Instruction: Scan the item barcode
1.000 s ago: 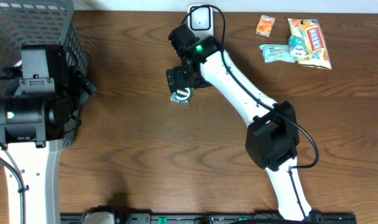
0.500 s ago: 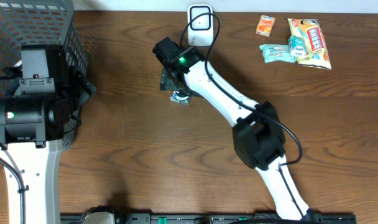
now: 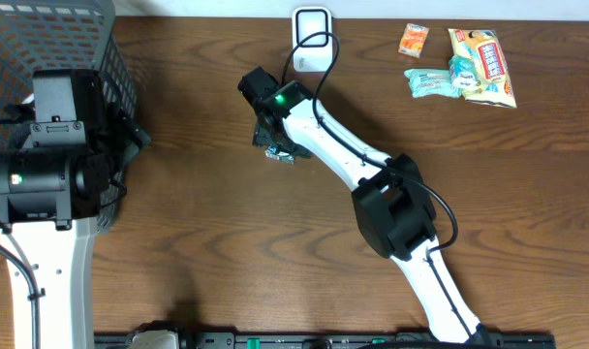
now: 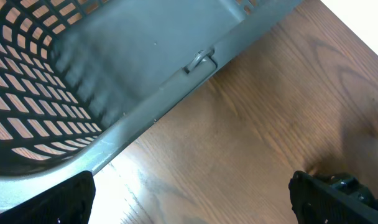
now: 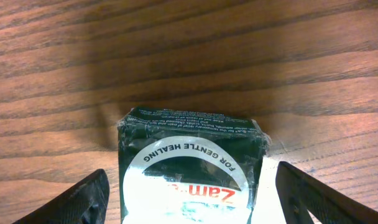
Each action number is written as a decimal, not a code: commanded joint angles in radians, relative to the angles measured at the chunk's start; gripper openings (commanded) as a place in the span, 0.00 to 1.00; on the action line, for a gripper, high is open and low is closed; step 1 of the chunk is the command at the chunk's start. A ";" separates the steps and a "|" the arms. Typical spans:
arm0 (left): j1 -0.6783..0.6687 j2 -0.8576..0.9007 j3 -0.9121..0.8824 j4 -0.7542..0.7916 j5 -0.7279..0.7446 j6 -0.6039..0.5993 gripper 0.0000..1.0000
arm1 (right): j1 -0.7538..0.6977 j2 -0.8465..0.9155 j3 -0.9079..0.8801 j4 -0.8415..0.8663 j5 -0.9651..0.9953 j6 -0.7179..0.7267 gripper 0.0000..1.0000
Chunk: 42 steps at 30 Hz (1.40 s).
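The item is a dark green box (image 5: 190, 174) with a white ring reading "for gentle healing"; it lies flat on the wooden table (image 5: 189, 50). My right gripper (image 5: 192, 200) straddles it, open, one finger on each side (image 5: 83, 199) with a strip of table showing between each finger and the box. From overhead only a corner of the box (image 3: 281, 152) shows under the right gripper (image 3: 272, 136). The white scanner (image 3: 312, 27) stands at the table's far edge, behind that arm. My left gripper (image 4: 192, 200) hangs open over bare wood beside the basket, holding nothing.
A grey mesh basket (image 3: 43, 39) fills the far left corner, its rim (image 4: 176, 81) close in front of the left gripper. Several snack packets (image 3: 464, 66) lie at the far right. The right arm (image 3: 353, 155) stretches diagonally across the table's middle.
The right gripper has swung a little to the left and settled lower over the box. The box stays on the table. The left arm has not moved.
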 commanded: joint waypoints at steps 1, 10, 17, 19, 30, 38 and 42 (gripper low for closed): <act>0.007 0.000 0.006 -0.003 -0.010 -0.005 0.98 | -0.003 0.039 0.002 -0.003 -0.003 -0.001 0.74; 0.007 0.000 0.006 -0.003 -0.010 -0.005 0.98 | 0.001 0.050 -0.004 -0.024 -0.004 -0.001 0.62; 0.007 0.000 0.006 -0.003 -0.010 -0.005 0.98 | -0.015 0.032 -0.002 -0.053 -0.127 -0.063 0.53; 0.007 0.000 0.006 -0.003 -0.010 -0.005 0.97 | -0.035 0.011 -0.002 -0.070 -0.175 -0.090 0.52; 0.007 0.000 0.006 -0.003 -0.010 -0.005 0.98 | -0.214 -0.121 -0.002 -0.114 -0.735 -0.220 0.54; 0.007 0.000 0.006 -0.003 -0.010 -0.005 0.97 | -0.375 -0.121 -0.002 -0.103 -1.292 -0.219 0.53; 0.007 0.000 0.006 -0.003 -0.010 -0.005 0.98 | -0.437 -0.121 -0.002 -0.101 -1.449 -0.139 0.53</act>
